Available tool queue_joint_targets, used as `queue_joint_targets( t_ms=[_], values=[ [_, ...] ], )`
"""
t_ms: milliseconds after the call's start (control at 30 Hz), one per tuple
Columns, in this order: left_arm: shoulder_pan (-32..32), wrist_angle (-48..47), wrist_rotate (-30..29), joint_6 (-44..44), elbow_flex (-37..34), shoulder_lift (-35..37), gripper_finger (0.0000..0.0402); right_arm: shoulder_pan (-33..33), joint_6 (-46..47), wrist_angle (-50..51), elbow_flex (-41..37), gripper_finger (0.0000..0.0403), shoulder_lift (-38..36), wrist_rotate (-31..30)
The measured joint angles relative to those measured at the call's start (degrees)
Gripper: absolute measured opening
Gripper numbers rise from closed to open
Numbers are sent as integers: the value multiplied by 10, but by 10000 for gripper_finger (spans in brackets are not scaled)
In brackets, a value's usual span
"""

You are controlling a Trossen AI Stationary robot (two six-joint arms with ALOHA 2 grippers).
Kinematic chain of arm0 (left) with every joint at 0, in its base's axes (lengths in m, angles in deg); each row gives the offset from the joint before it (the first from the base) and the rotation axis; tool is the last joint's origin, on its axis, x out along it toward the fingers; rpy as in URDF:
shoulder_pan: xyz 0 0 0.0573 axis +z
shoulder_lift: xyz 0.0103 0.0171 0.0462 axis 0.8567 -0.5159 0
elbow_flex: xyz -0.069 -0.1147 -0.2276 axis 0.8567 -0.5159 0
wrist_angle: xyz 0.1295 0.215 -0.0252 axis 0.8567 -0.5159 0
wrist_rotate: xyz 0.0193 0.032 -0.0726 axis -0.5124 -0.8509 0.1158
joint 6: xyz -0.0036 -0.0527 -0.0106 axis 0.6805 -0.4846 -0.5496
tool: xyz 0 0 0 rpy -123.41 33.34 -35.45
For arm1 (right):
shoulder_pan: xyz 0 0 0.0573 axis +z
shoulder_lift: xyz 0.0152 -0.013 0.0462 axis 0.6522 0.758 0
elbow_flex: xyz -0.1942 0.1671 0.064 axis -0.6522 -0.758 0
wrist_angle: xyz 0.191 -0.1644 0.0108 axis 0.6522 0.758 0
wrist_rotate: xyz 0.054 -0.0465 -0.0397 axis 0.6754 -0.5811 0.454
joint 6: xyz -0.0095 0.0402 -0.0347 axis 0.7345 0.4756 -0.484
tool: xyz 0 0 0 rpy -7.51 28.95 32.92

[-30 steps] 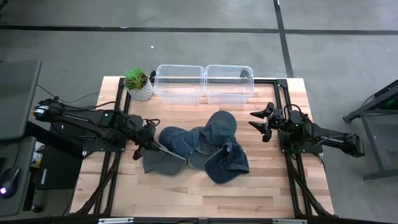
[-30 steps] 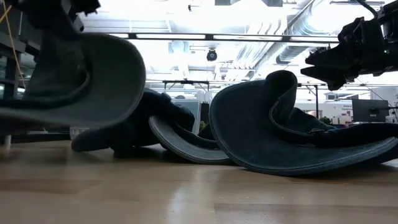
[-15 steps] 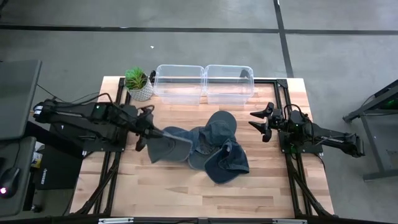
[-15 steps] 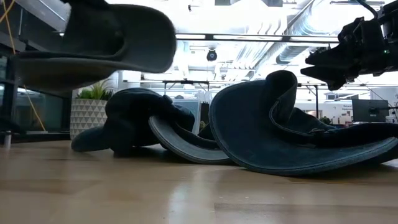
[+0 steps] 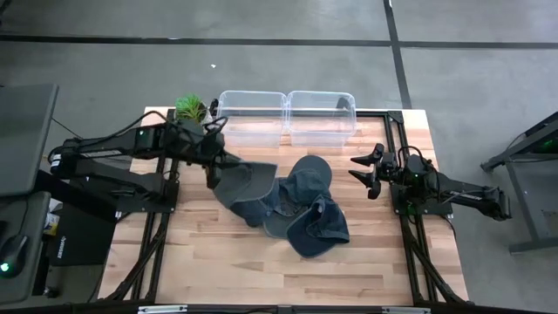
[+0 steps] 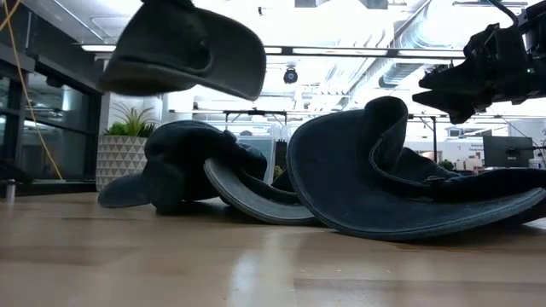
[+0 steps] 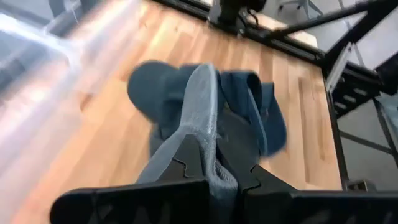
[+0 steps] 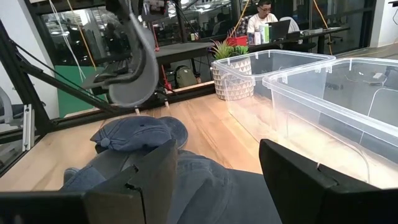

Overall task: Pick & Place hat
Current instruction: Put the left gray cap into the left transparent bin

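Hat [image 5: 237, 181], dark blue denim cap: now carried clear of the desk [image 5: 218, 266], crown clamped in left hand [image 5: 212, 160]. Raised over the last second from low beside the heap to well above it, and swung from about 9 o'clock of the pile toward 11 o'clock, nearer the bins. Seen airborne in the low view [image 6: 189, 49], nothing beneath it but the remaining caps.

Meaning for the task: pick judged complete; transfer under way; placement not yet done. Likely destination the left clear bin [image 5: 251, 114], at 12 o'clock of the carried hat and still apart from it.

Remaining hats [image 5: 301, 209]: heaped at desk centre, overlapping one another, unmoved.

Second clear bin [image 5: 322, 114]: touching the first, at its 3 o'clock. Potted plant [image 5: 191, 112]: at 9 o'clock of the bins, close to the left arm.

Right hand [image 5: 364, 172]: fingers spread apart, holding nothing, parked at 3 o'clock of the heap, unmoved.

Brands, labels, writing: none legible on hats, bins or arms.
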Motion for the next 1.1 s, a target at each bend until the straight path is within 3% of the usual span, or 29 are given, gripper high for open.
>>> queue_joint_targets(
  t_ms=[400,733,1100],
  values=[
    [71,-62,-8,31,148,-126,0,0,0,0,0,222,0,0],
    [165,-96,73,25,251,-219,0,0,0,0,0,222,0,0],
    [280,-98,213,59,291,-256,0,0,0,0,0,222,0,0]
  ],
)
